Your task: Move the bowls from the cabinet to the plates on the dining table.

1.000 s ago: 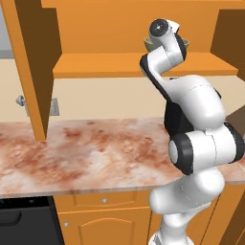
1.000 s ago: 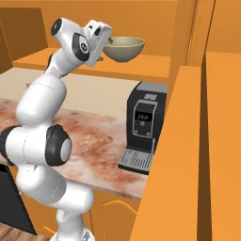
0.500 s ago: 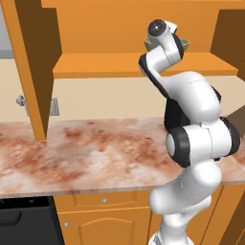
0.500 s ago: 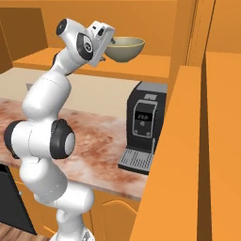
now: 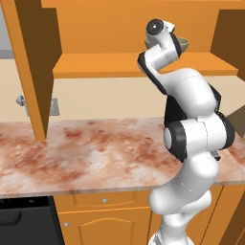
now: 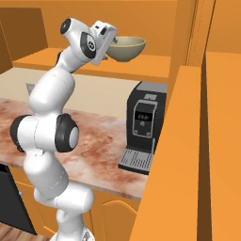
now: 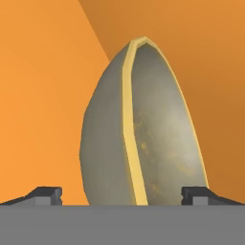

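One olive-bronze bowl with a yellowish inside stands on the orange shelf of the open cabinet. My gripper is raised to shelf height at the bowl's left side and is open. In the hand view the bowl appears rolled on edge and very close. Its yellow rim runs down between the two spread fingertips of the gripper, which do not touch it. In the left base view the bowl peeks out behind my hand. The plates and the dining table are out of view.
A marbled reddish counter runs below the shelf, with a black coffee machine on its right end. An open cabinet door hangs at the left, and a tall orange cupboard stands close on the right. A dark appliance sits under the counter.
The hand has crept a little closer to the bowl along the shelf. The jaws stayed open and the bowl has not moved.
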Robot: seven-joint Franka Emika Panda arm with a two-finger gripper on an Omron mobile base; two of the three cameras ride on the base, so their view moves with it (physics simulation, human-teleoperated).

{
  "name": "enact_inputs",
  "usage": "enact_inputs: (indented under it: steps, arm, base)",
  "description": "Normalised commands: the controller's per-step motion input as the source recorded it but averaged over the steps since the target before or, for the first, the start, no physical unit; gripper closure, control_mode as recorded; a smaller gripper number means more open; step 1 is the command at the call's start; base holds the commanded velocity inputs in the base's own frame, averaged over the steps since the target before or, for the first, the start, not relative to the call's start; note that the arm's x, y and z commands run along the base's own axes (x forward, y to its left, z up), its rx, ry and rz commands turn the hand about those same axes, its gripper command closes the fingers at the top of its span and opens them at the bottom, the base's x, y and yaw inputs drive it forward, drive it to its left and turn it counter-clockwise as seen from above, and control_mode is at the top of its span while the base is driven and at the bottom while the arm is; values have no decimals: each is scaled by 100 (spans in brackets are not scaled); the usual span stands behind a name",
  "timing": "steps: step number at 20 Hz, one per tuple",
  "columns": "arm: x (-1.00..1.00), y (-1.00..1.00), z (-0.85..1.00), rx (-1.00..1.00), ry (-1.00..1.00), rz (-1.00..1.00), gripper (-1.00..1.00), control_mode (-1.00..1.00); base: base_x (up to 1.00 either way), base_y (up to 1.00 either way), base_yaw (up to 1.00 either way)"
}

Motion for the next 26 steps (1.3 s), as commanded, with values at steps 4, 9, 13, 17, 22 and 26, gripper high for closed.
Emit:
enact_inputs:
  steps: [4, 9, 13, 17, 22, 26]
  arm:
    - [16, 0, -4, 0, 2, 0, -100, -100]
    - [11, 0, -5, 0, 2, 0, -100, -100]
    - [11, -5, -20, 1, 0, 0, 100, -100]
    - [17, -12, -32, 3, 0, 0, 100, -100]
    - [15, -14, -42, 1, 0, 0, 100, -100]
    - [1, -9, -34, 0, 1, 0, 100, -100]
  base:
    - [0, 0, 0]
    - [0, 0, 0]
    - [0, 0, 0]
    - [0, 0, 0]
    - [0, 0, 0]
    - [0, 0, 0]
